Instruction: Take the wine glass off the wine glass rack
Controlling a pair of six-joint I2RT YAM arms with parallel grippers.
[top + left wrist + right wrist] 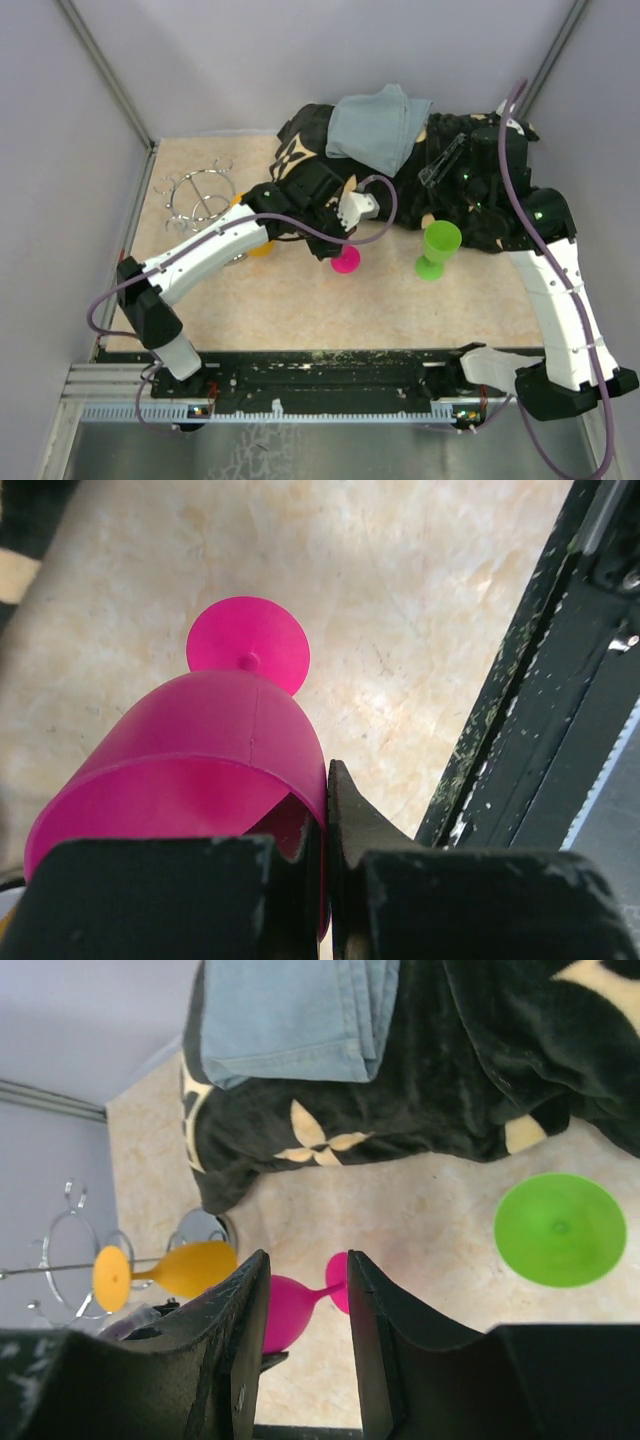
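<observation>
Evidently near done: the pink wine glass (200, 750) was off the wine glass rack (200, 195), its bowl rim pinched in the left claw (328, 780), mid-frame over the table (300, 310). Set-down and release looked outstanding. Right claw (308, 1265) hung parted, empty. An orange glass (185, 1268) sat beside the rack, upper left. No legible brands or writing.

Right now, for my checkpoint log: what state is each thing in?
wine glass rack: upright.
pink wine glass: tilted, gripped by rim.
left end effector: shut on pink wine glass.
right end effector: open, empty.
green glass: standing upright.
orange glass: by rack; hung or not, unclear.
</observation>
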